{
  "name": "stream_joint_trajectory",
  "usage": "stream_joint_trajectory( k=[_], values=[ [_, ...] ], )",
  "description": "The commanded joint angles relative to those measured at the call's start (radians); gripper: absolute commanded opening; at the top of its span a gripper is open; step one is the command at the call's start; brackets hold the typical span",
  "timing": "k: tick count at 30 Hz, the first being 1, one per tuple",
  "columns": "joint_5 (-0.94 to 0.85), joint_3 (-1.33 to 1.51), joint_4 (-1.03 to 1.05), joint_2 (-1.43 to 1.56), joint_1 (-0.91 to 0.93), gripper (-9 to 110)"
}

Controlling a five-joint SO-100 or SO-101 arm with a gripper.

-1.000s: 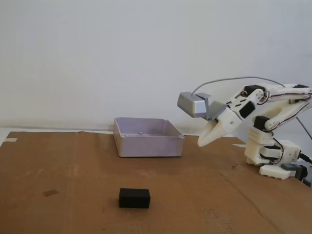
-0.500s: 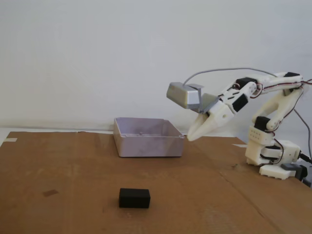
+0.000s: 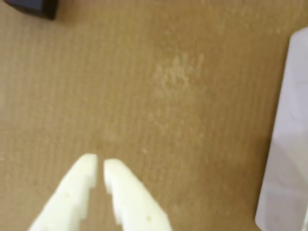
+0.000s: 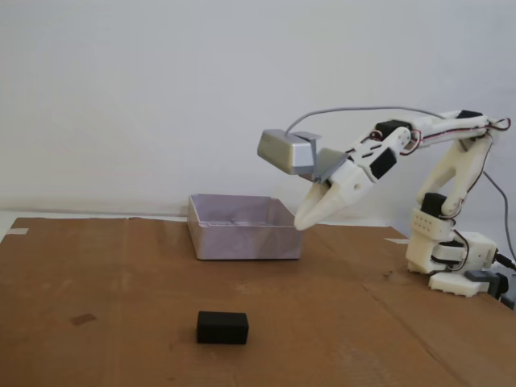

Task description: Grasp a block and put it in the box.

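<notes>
Fixed view: the block (image 4: 222, 327) lies flat on the brown cardboard sheet (image 4: 121, 282) that covers the bench, in front of the box (image 4: 242, 227) toward the camera and well apart from it. Nothing touches the block. The box sits farther back on the cardboard, open side up; from this angle its inside looks bare as far as can be seen.

The white arm (image 4: 439, 193) stands at the right, its base (image 4: 451, 262) resting on the cardboard to the right of the box. The arm reaches leftward, and the hand (image 4: 300, 223) hangs in the air just beside the box's right wall, tip pointing down and to the left. A grey camera module (image 4: 286, 151) rides on top of the hand, above the box's right edge.

Wrist view: the hand (image 3: 98, 162) is narrow, with only a thin slit between its two white fingers (image 3: 72, 192), and it holds nothing. A corner of the block (image 3: 33, 7) shows at the upper left; the box wall (image 3: 286, 144) runs down the right edge.
</notes>
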Motion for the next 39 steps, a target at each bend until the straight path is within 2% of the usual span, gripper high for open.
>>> stream_joint_trajectory(
  k=[1,39],
  values=[
    [-0.006,-0.166,-0.051,-0.006,-0.015,0],
    [0.002,-0.770,-0.051,-0.568,-0.137,0]
  ],
)
